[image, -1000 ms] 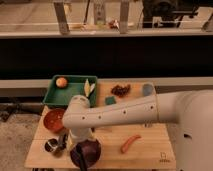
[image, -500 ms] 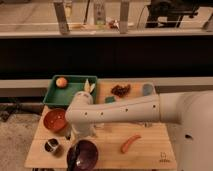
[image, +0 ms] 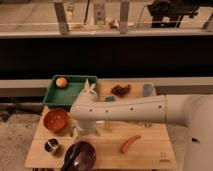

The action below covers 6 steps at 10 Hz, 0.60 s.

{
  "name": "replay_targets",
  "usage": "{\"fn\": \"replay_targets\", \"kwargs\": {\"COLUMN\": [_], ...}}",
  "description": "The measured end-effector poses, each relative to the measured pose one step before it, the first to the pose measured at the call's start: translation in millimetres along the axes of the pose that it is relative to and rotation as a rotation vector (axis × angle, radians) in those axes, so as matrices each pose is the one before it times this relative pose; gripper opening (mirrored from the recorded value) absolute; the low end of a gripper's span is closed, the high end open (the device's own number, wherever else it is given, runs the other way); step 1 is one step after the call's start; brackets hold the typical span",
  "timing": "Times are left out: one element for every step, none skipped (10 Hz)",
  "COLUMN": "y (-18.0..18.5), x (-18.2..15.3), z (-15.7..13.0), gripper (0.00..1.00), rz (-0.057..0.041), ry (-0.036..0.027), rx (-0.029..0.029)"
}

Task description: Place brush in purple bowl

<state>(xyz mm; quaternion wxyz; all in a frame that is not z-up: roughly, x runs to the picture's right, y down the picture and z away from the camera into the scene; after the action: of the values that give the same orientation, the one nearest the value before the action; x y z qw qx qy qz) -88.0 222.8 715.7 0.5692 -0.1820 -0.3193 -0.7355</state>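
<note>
The purple bowl [image: 82,156] stands at the table's front left. A long thin dark stick, which looks like the brush [image: 70,160], lies slanted in its left part, one end over the rim. My gripper [image: 79,129] is at the left end of my white arm [image: 125,111]. It hangs above the table just behind the purple bowl, next to the orange-red bowl [image: 55,120], apart from the brush.
A green tray [image: 75,95] at the back left holds an orange fruit [image: 61,82] and a pale object [image: 90,89]. A metal cup [image: 51,146] stands front left. An orange-red sausage piece [image: 131,143], a brown heap [image: 120,90] and a blue cup [image: 147,90] lie to the right.
My gripper has moved only a little and is still just behind the purple bowl. The dark stick stays in the bowl.
</note>
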Motion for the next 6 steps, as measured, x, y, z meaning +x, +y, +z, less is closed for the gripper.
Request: {"fn": "replay_targets", "kwargs": {"y": [0.47,0.34,-0.06,-0.38,0.93,0.04], "x": [-1.83,-3.61,-4.06,-4.43,-3.97,-2.46], "z": [-8.99,-9.4,-10.55,-12.23,-11.11,-7.23], "gripper": [0.76,0.76,0.76,0.76,0.76,0.76], "rz": [0.00786,-0.00021,-0.0035,-0.00325,-0.00121,0.00197], "ry": [0.00643,0.00672,0.00935,0.0116,0.01222,0.00624], "rx": [0.01797,0.01577,0.01757,0.02118,0.01552,0.00984]}}
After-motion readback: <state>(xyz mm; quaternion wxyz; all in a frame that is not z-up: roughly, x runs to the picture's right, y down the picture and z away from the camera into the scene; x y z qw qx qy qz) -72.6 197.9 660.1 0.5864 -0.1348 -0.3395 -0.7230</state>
